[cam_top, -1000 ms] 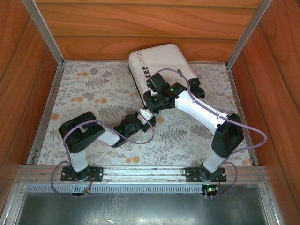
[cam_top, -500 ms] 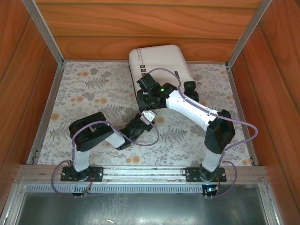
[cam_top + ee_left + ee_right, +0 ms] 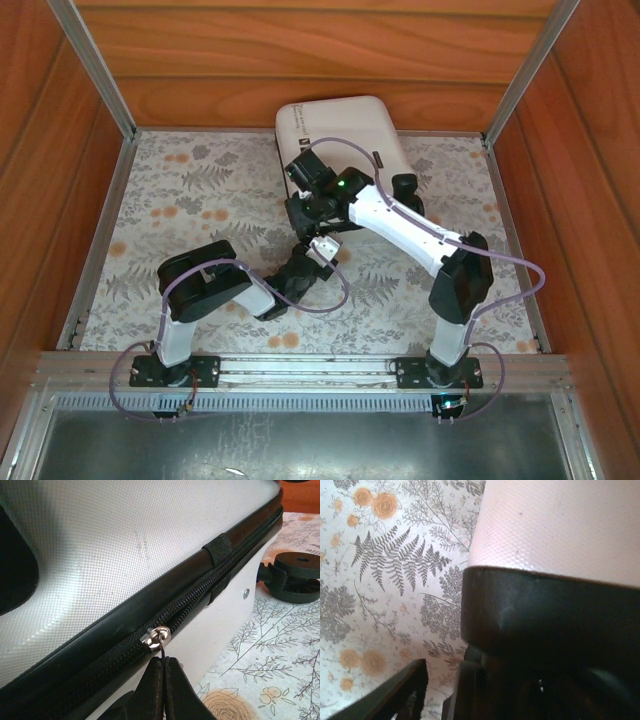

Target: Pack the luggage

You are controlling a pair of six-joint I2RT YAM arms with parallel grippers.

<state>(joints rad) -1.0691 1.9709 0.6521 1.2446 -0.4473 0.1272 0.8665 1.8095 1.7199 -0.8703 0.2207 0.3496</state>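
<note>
The white hard-shell luggage [image 3: 345, 130] lies closed at the back of the table, its black zipper [image 3: 200, 600] running along the side. My left gripper [image 3: 164, 664] is shut on the thin pull tab of the silver zipper slider [image 3: 156, 637], low against the luggage's near side [image 3: 318, 248]. My right gripper [image 3: 303, 203] sits at the luggage's near-left corner. In the right wrist view one finger [image 3: 400, 695] stands wide to the left, and the luggage's black trim [image 3: 545, 615] fills the space beside it, under the white shell [image 3: 560, 525]. The other finger is hidden in the dark.
A black luggage wheel [image 3: 295, 575] rests on the floral table cover [image 3: 180, 200]. Wooden walls [image 3: 300, 60] and metal rails close in the back and both sides. Open cover lies to the left of the luggage.
The left arm has swung its elbow right and pushed its gripper slightly right along the luggage's near side. The right gripper has slid left and further toward the luggage's near-left corner.
</note>
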